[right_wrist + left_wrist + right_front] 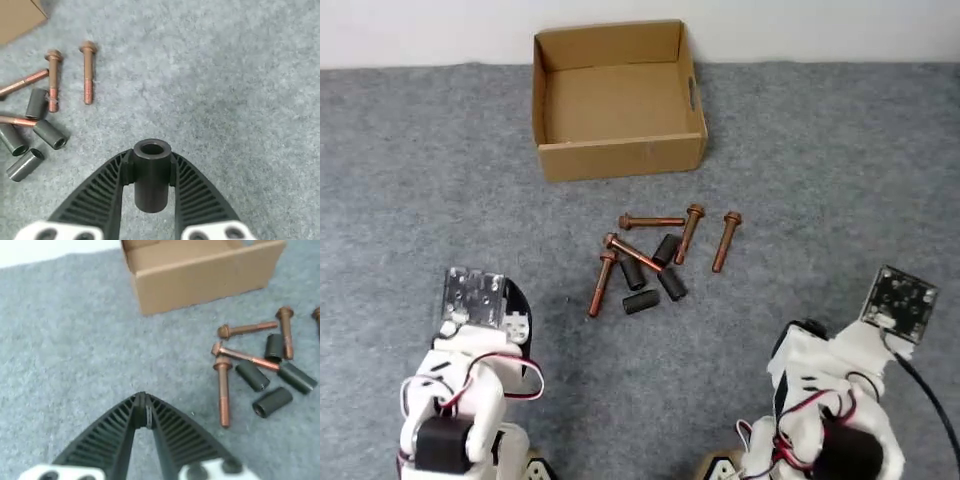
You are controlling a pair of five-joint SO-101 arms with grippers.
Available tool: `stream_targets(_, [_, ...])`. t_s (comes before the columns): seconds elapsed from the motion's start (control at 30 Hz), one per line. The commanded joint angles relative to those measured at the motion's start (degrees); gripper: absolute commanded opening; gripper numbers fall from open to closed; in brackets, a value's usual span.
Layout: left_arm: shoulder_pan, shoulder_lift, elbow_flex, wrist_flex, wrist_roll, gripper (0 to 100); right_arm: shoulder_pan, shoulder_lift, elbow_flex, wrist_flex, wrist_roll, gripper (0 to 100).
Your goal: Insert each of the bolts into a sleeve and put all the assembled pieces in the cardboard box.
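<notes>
Several copper bolts (725, 241) and several black sleeves (641, 301) lie in a loose cluster on the grey carpet in front of the open cardboard box (620, 155). My right gripper (151, 161) is shut on one black sleeve (151, 175), held upright with its bore facing the camera, low over bare carpet to the right of the cluster. My left gripper (142, 404) is shut with nothing in it, above the carpet left of the bolts (223, 392) and sleeves (271, 401). One bolt (245, 356) lies across another bolt's head.
The box (200, 277) stands at the back of the carpet with a handle slot in its right wall. Both arm bases (450, 420) sit at the near edge. Bare carpet surrounds the cluster on either side.
</notes>
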Motion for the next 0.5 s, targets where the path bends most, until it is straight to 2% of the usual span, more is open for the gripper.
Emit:
stream_targets(0.0, [0.44,12.31,-6.64,-0.09,-0.7,1,0.57,-3.82,1.05,-1.54,0.53,0.8])
stream_targets(0.2, [0.62,40.44,-21.93,1.41,-0.53,1,0.84,-8.4,3.08,-2.95,2.64,0.8])
stream_targets(0.33, [3.08,58.46,-33.27,4.75,-0.35,1,0.92,-9.45,3.08,-3.03,2.55,0.8])
stream_targets(0.47, [4.75,74.81,-45.49,7.38,2.73,1,0.92,-9.54,3.52,-3.12,2.73,0.8])
